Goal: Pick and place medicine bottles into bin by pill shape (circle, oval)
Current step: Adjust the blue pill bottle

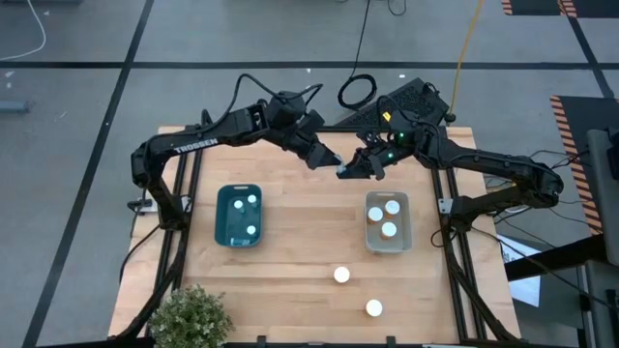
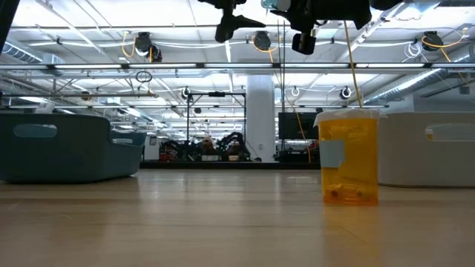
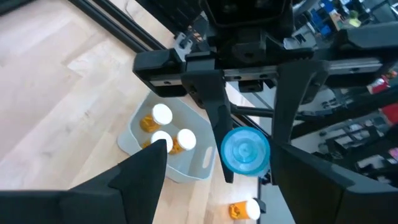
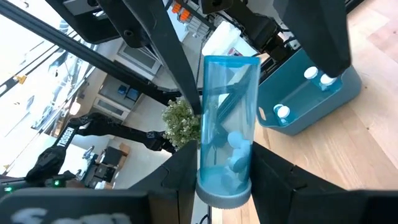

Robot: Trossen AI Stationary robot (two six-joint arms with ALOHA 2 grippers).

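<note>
Both end effectors raised mid-air btwn bins. Right end effector (image 4: 227, 177) clamped on blue bottle (image 4: 228, 127); left end effector (image 3: 214, 180) fingers apart, apparently straddling it.

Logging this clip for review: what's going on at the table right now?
Both arms are raised over the back of the wooden table. The right tool is shut on a clear blue pill bottle, presenting it to the left tool. Three white-capped bottles sit in the teal bin, three in the grey bin, and two amber white-capped bottles wait on the table's front.
</note>
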